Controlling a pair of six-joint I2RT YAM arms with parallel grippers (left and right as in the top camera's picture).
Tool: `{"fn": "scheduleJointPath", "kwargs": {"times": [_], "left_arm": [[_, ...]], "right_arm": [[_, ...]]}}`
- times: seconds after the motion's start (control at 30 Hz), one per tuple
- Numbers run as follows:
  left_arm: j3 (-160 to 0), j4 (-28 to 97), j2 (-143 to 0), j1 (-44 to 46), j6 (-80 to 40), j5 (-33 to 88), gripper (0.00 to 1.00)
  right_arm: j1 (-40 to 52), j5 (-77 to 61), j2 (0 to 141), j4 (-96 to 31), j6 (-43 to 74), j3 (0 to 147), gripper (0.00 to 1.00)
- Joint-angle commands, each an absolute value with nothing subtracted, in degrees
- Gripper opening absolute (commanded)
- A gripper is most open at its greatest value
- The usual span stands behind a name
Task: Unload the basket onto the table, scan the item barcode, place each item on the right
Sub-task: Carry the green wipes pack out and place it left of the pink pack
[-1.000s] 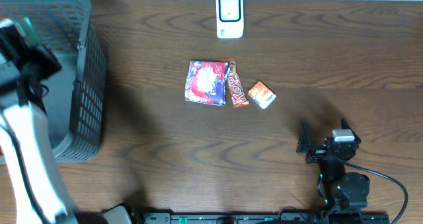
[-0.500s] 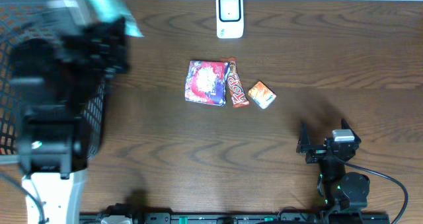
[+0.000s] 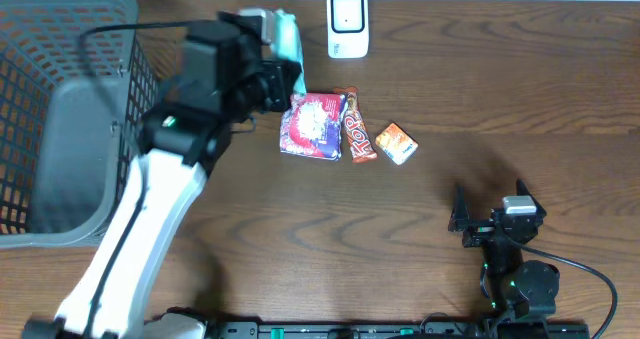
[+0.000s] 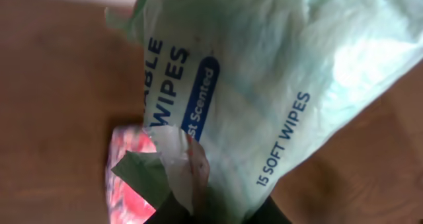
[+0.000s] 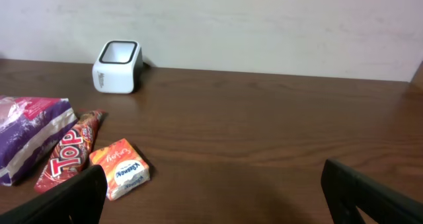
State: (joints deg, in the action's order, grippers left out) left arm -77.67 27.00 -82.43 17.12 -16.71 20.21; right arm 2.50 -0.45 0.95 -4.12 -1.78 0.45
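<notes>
Hanging clamped in the left gripper (image 3: 272, 54), the pale green wipes pack (image 3: 285, 34) sits just left of the white scanner (image 3: 348, 24), near the purple snack bag (image 3: 314, 125); Top bar (image 3: 357, 126) and little orange pack (image 3: 396, 142) lie beside that; right gripper (image 3: 470, 214) rests with jaws wide apart near the table's (image 3: 500, 99) front edge.

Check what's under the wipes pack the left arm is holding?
Bare wood table and a corner of the red-purple snack pouch. The wipes pack covers whatever lies directly below it.
</notes>
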Motion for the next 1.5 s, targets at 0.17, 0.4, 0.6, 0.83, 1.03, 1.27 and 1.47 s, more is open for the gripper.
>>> {"fn": "scheduleJointPath", "kwargs": {"times": [0.17, 0.4, 0.6, 0.83, 1.03, 1.27, 1.47], "left_arm": [[-78.02, 31.20, -95.66, 17.61, -16.36, 11.99, 0.08], [-78.02, 35.46, -99.31, 17.61, -16.34, 0.30, 0.14], [-77.84, 40.01, -99.63, 17.61, -16.34, 0.34, 0.46], [-78.19, 41.58, -98.94, 17.37, -16.19, 0.43, 0.77], [-79.53, 42.63, -91.74, 16.78, -16.19, 0.40, 0.80], [-79.53, 46.72, -77.71, 16.40, -16.19, 0.38, 0.98], [-79.53, 56.40, -68.95, 16.43, -16.19, 0.40, 0.98]], "right_arm": [[2.76, -0.36, 0.67, -4.32, -2.00, 0.32, 0.99], [2.76, -0.36, 0.67, -4.32, -2.00, 0.32, 0.99], [2.76, -0.36, 0.67, -4.32, -2.00, 0.32, 0.99], [2.76, -0.36, 0.67, -4.32, -2.00, 0.32, 0.99], [2.76, -0.36, 0.67, -4.32, -2.00, 0.32, 0.99], [2.76, -0.36, 0.67, -4.32, -2.00, 0.32, 0.99], [2.76, -0.36, 0.67, -4.32, -2.00, 0.32, 0.99]]}}
